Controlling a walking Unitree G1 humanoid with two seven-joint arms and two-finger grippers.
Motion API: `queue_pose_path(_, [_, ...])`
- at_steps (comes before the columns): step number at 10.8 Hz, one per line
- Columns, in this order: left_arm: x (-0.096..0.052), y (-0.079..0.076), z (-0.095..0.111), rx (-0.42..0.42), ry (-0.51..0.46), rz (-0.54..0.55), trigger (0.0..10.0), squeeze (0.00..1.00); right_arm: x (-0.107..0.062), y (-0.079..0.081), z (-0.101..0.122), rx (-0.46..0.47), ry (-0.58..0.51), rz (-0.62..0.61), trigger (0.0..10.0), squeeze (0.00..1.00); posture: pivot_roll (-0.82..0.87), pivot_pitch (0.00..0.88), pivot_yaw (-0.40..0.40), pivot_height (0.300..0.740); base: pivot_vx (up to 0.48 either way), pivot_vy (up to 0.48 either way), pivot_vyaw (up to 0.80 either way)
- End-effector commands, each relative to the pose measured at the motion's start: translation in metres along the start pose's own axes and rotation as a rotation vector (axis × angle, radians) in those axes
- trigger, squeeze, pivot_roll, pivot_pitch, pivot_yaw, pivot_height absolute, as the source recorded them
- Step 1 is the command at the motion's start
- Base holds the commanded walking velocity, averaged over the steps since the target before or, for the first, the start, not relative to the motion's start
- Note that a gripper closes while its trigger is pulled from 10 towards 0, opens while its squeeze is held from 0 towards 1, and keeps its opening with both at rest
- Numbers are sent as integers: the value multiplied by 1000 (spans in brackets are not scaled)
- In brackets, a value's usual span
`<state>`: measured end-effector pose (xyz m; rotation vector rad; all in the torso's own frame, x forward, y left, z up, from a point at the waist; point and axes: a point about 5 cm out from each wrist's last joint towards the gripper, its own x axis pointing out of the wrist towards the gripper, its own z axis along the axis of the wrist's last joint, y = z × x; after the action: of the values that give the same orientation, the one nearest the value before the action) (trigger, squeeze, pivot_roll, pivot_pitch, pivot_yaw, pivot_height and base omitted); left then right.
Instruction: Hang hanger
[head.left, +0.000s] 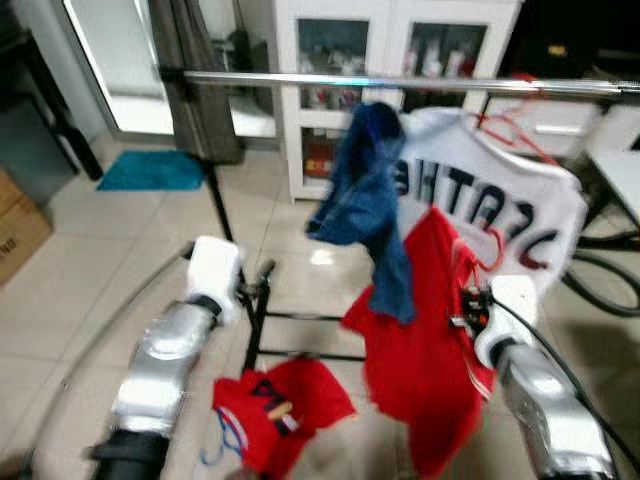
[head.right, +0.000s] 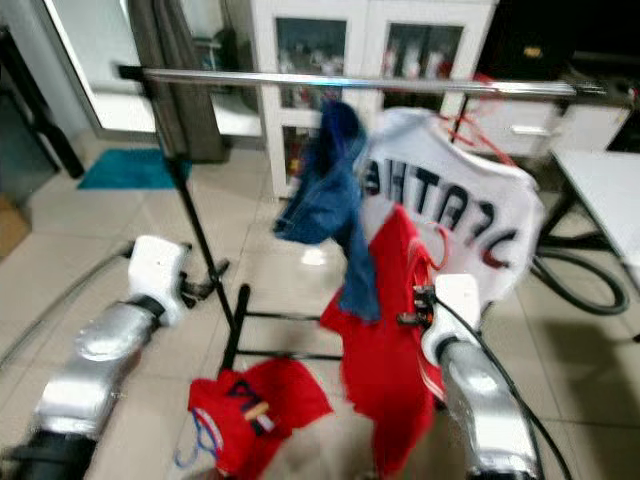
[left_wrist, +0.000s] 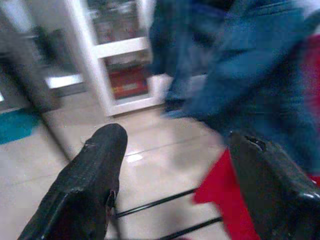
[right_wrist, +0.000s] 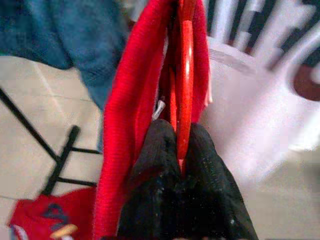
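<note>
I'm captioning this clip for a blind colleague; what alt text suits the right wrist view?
The right gripper, shut on a red hanger carrying a red garment, with a white lettered jersey behind and blue denim alongside.

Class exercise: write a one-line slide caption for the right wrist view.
Right gripper clamps a red hanger carrying a red garment, beside a white jersey.

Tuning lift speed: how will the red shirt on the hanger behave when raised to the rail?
Likely floppy: the red shirt drapes in loose folds. It may swing, since the right gripper pinches only the thin red hanger. Could snag the blue garment alongside.
</note>
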<state>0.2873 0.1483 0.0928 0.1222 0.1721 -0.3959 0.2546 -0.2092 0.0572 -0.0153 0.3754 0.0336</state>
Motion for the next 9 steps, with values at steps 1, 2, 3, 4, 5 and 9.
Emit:
queue_pose_path(1, [-2, 9, 4, 32, -8, 20, 10000, 0, 2, 4, 16, -1, -71, 18, 10000, 0, -59, 11, 27, 740, 0, 0, 0])
queue_pose_path(2, [-2, 9, 4, 7, -12, 21, 10000, 0, 2, 5, 15, 1, -70, 21, 10000, 0, -59, 12, 26, 740, 0, 0, 0])
queue_pose_path(3, [-3, 10, 4, 17, -4, 35, 10000, 0, 1, 7, 14, 4, -61, 36, 10000, 0, -56, 18, 23, 740, 0, 0, 0])
queue_pose_path(4, [-4, 8, 4, -8, -19, 4, 10000, 0, 1, 8, 13, 2, -57, 50, 10000, 0, -55, 21, 21, 740, 0, 0, 0])
queue_pose_path(5, [-4, 7, 5, -18, -27, -6, 10000, 0, 2, 9, 13, 2, -57, 53, 10000, 0, -55, 21, 21, 740, 0, 0, 0])
queue_pose_path(9, [-2, 6, 8, -22, -35, -19, 10000, 0, 6, 9, 15, 31, -62, 45, 10000, 0, -55, 16, 22, 740, 282, 0, 0])
